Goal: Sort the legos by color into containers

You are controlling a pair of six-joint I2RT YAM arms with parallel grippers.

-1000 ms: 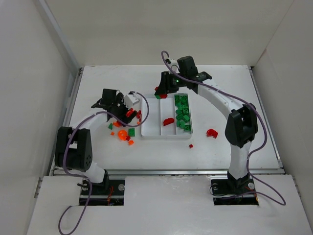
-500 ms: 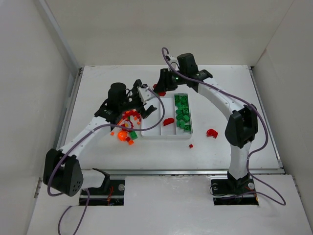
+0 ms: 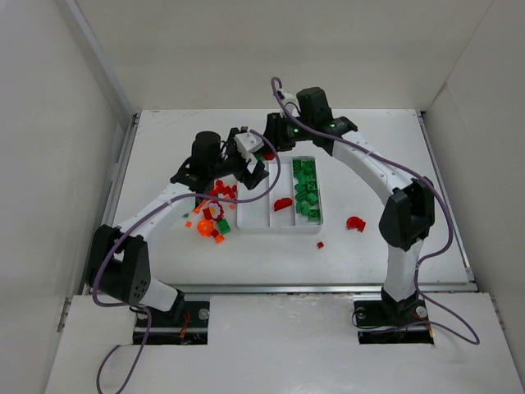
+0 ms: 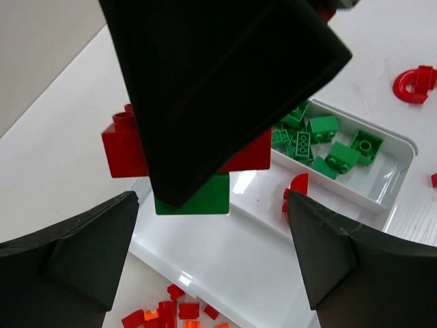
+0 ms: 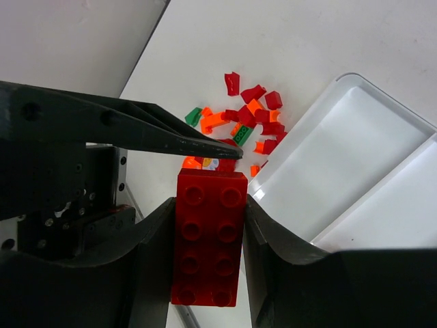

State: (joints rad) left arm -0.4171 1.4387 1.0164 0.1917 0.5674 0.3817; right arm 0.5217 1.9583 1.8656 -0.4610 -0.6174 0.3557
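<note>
Right end effector, clamped on a red brick, crowds the left end effector, jaws apart, by the tray's far left corner; loose legos lie left.

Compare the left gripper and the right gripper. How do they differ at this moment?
The left gripper has its fingers spread wide, while the right gripper has its fingers drawn in. The left gripper holds nothing; the right gripper clamps a red brick between its fingers. Both have black fingers, and both are close together by the far corner of the white tray on the left arm's side.
</note>
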